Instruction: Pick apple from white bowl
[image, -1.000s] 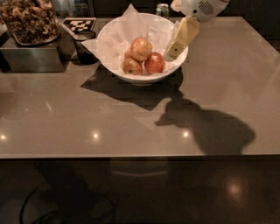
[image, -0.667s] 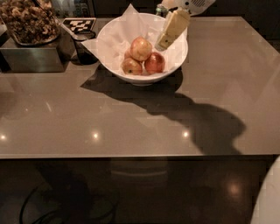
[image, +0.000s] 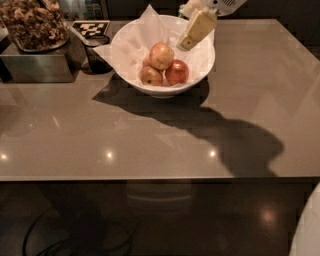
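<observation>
The white bowl (image: 200, 75), lined with crumpled white paper, stands at the back middle of the table. In it lie the blushed apple (image: 161, 55) on top, a deeper red apple (image: 177, 72) to its right and a smaller yellowish-brown apple (image: 150, 76) in front. My gripper (image: 192, 35) hangs over the bowl's right half, above and to the right of the blushed apple, apart from it. One pale yellowish finger (image: 196, 30) shows, pointing down and to the left.
A dark tray of brown clumpy food (image: 32, 25) sits on a metal box (image: 35, 65) at the back left. A small dark cup (image: 97, 52) and a checkered marker (image: 90, 27) stand left of the bowl. The table's front edge (image: 150, 177) runs across the middle.
My gripper has moved left from the bowl's right rim to over the bowl, closer to the blushed apple. The apples have not moved.
</observation>
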